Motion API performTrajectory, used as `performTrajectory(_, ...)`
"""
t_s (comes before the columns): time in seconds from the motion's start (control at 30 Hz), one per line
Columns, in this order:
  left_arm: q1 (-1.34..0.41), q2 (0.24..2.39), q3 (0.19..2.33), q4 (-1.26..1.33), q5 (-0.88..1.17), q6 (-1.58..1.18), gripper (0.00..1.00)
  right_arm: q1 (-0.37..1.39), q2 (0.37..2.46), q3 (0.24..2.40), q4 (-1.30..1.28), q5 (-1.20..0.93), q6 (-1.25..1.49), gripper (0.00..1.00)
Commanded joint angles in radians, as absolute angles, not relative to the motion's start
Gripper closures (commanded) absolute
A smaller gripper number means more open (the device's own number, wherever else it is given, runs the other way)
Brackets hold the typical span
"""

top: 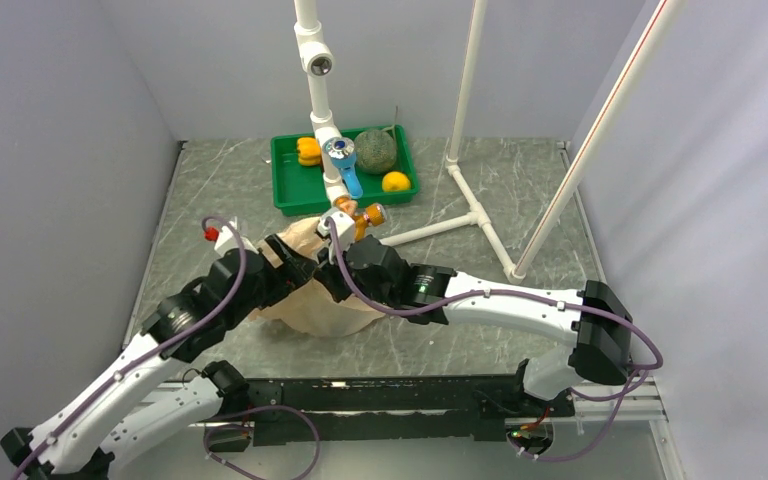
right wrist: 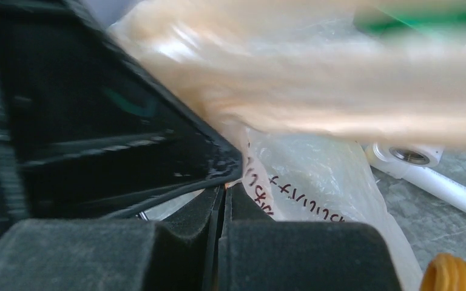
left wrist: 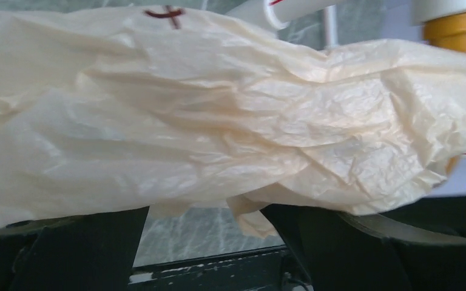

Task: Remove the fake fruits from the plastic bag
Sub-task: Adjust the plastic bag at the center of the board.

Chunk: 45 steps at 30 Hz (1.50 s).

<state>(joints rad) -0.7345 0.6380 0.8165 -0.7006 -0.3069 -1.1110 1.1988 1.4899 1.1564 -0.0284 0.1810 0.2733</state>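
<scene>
Plastic bag [top: 318, 303]: crumpled at the middle of the tabletop [top: 520, 200], toward its near edge, stretched between both claws.
Fake fruits: some visible in the green tray; any others probably hidden in the folds.
Right gripper [right wrist: 221, 200]: pressed flat together, apparently pinching a thin fold of bag film.
Left gripper [left wrist: 212, 218]: spread wide, with film draped across and nothing pinched.
Hazard, slip: loss of the right pinch, owing to slick thin plastic under tension.
Hazard, blind grasp: closure of the left claw on film alone, owing to unseen contents.
Hazard, spill: roll-off toward a tabletop edge on tipping.
</scene>
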Motion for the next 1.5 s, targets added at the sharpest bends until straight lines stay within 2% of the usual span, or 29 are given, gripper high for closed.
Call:
performTrajectory(0.0,-0.737,0.745,0.894,-0.809,-0.415,-1.075,0.14,1.202,1.421,1.168,0.029,0.181,0.273,1.0)
performTrajectory(0.03,-0.737,0.757,0.898,-0.808,-0.421,-1.056,0.18,1.202,1.417,1.168,0.03,0.18,0.272,1.0)
performTrajectory(0.13,-0.737,0.752,0.899,-0.827,-0.44,-1.032,0.42,1.201,1.412,1.173,0.021,0.218,0.278,1.0)
performTrajectory(0.17,-0.737,0.729,0.889,-0.829,-0.442,-1.021,0.46,1.199,1.412,1.175,0.011,0.25,0.276,1.0)
performTrajectory(0.33,-0.738,0.553,0.749,-0.752,-0.325,-0.917,0.46,1.175,1.409,1.171,-0.018,0.41,0.219,1.0)
performTrajectory(0.4,-0.738,0.494,0.704,-0.758,-0.297,-0.905,0.54,1.159,1.405,1.175,-0.017,0.441,0.199,1.0)
performTrajectory(0.47,-0.737,0.457,0.682,-0.803,-0.297,-0.912,0.77,1.149,1.395,1.184,-0.009,0.442,0.159,1.0)
performTrajectory(0.53,-0.737,0.433,0.678,-0.842,-0.274,-0.907,0.94,1.149,1.375,1.183,0.017,0.436,0.117,1.0)
performTrajectory(0.6,-0.737,0.419,0.672,-0.852,-0.216,-0.885,0.99,1.149,1.356,1.176,0.046,0.425,0.078,1.0)
performTrajectory(0.77,-0.736,0.412,0.66,-0.844,-0.023,-0.849,1.0,1.148,1.351,1.183,0.058,0.419,-0.019,0.99)
performTrajectory(0.87,-0.737,0.389,0.642,-0.827,-0.001,-0.873,1.0,1.153,1.358,1.234,-0.087,0.385,0.025,0.76)
performTrajectory(0.97,-0.737,0.363,0.622,-0.789,0.004,-0.884,1.0,1.17,1.298,1.207,-0.195,0.332,0.1,0.6)
performTrajectory(1.07,-0.737,0.36,0.636,-0.801,0.003,-0.877,1.0,1.178,1.167,1.146,-0.271,0.237,0.147,0.28)
performTrajectory(1.13,-0.738,0.365,0.646,-0.809,0.003,-0.867,1.0,1.179,1.088,1.11,-0.31,0.169,0.163,0.12)
performTrajectory(1.17,-0.737,0.369,0.65,-0.812,-0.021,-0.863,1.0,1.179,1.055,1.105,-0.334,0.136,0.167,0.08)
performTrajectory(1.3,-0.737,0.395,0.665,-0.816,-0.02,-0.845,1.0,1.18,0.989,1.093,-0.348,-0.052,0.205,0.04)
performTrajectory(1.33,-0.738,0.4,0.668,-0.818,-0.024,-0.843,1.0,1.181,0.992,1.079,-0.322,-0.107,0.212,0.05)
performTrajectory(1.4,-0.737,0.403,0.675,-0.822,-0.031,-0.84,1.0,1.18,1.022,1.044,-0.251,-0.21,0.225,0.15)
performTrajectory(1.47,-0.737,0.4,0.684,-0.832,-0.041,-0.839,1.0,1.181,1.084,1.028,-0.205,-0.203,0.238,0.32)
